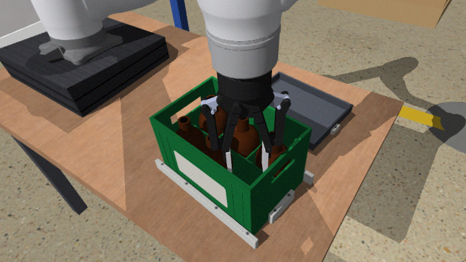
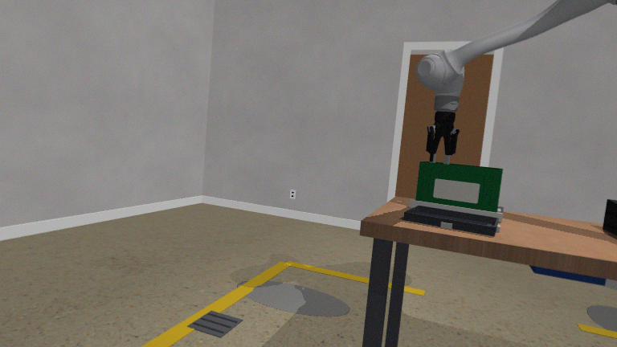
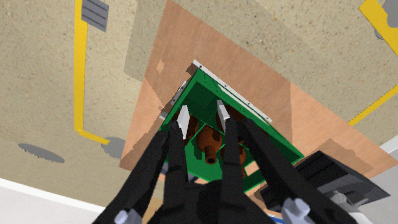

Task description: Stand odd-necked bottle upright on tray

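Note:
The green crate stands on the table and holds several brown bottles, among them one at the left and one in the middle behind my fingers. My gripper hangs straight down over the crate's near right part. It is partly open, with nothing between the fingers, and its fingertips are at about rim height. In the wrist view the gripper frames one bottle standing below it in the crate. The dark grey tray lies empty beside the crate, on its far right side.
White rails border the crate's base. The robot's black base block sits at the table's far left. The table's edge runs close to the tray in the exterior view.

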Available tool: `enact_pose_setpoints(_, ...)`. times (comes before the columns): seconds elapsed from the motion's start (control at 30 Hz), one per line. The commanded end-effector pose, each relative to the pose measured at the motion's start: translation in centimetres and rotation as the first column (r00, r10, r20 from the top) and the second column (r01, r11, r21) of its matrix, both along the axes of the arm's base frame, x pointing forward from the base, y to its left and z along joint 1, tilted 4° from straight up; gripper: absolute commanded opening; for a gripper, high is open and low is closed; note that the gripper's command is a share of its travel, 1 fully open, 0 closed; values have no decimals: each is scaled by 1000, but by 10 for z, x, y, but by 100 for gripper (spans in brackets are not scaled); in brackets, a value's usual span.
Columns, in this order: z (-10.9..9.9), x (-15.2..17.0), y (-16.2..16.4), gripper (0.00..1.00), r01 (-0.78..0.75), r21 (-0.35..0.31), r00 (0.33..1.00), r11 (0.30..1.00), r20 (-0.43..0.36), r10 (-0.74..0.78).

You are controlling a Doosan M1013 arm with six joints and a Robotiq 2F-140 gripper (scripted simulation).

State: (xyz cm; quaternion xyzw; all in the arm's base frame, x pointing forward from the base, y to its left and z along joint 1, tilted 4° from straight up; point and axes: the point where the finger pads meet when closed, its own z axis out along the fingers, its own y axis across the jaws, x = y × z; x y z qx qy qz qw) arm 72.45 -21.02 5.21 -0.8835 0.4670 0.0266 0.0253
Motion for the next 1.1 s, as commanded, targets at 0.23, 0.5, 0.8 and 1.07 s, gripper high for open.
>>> enact_pose_setpoints(0.23,0,0,0,38,0,0,1000,1000,0,0)
enact_pose_setpoints(0.5,5,0,0,38,0,0,1000,1000,0,0)
enact_pose_setpoints(0.8,24,1,-2,38,0,0,1000,1000,0,0)
enact_pose_setpoints(1.07,48,1,-3,38,0,0,1000,1000,0,0)
